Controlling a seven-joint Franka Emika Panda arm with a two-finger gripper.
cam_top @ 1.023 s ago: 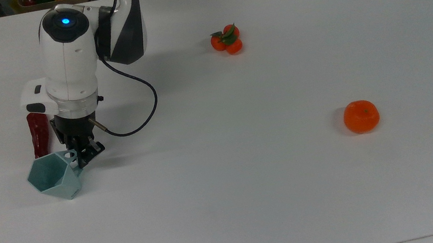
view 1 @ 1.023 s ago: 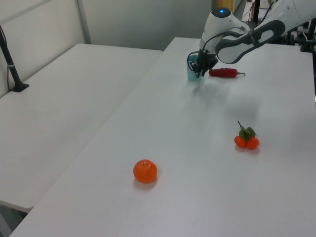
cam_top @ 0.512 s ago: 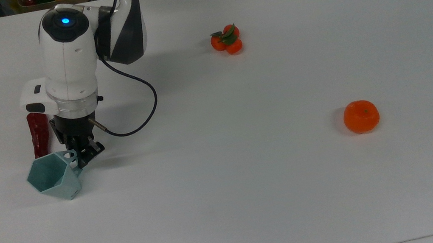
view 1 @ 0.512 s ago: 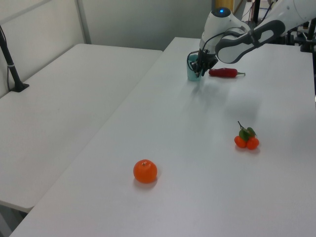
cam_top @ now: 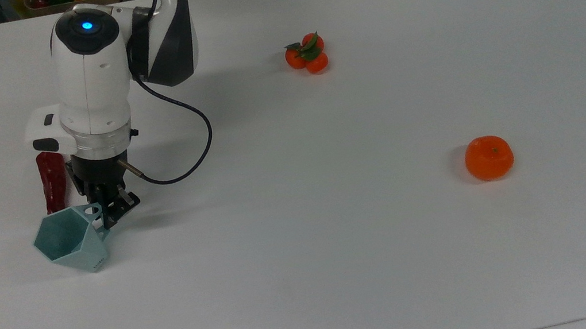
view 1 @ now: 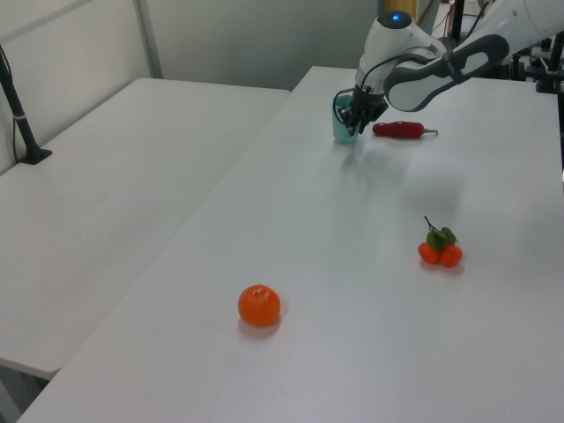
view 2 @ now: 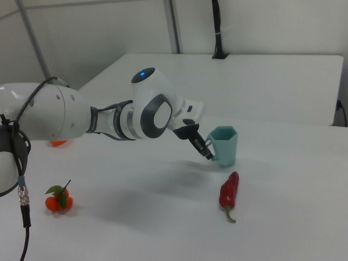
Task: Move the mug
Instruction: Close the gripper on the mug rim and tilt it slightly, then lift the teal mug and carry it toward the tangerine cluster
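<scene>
The pale teal faceted mug (cam_top: pixel 69 241) (view 1: pixel 343 121) (view 2: pixel 225 144) is at the top view's left, its hexagonal mouth facing up. My gripper (cam_top: pixel 99 211) (view 1: pixel 355 123) (view 2: pixel 208 149) reaches down beside the mug and is shut on its small side handle. Whether the mug's base touches the white table (cam_top: pixel 306 255), I cannot tell.
A red chili pepper (cam_top: pixel 52 180) (view 2: pixel 229 191) lies just behind the mug, partly under my wrist. A cluster of small tangerines with leaves (cam_top: pixel 306 54) (view 1: pixel 439 248) sits mid-table, and a single orange (cam_top: pixel 488 157) (view 1: pixel 259 305) lies at the top view's right.
The gripper and the mug have barely moved, still joined at the handle. Nothing else has moved.
</scene>
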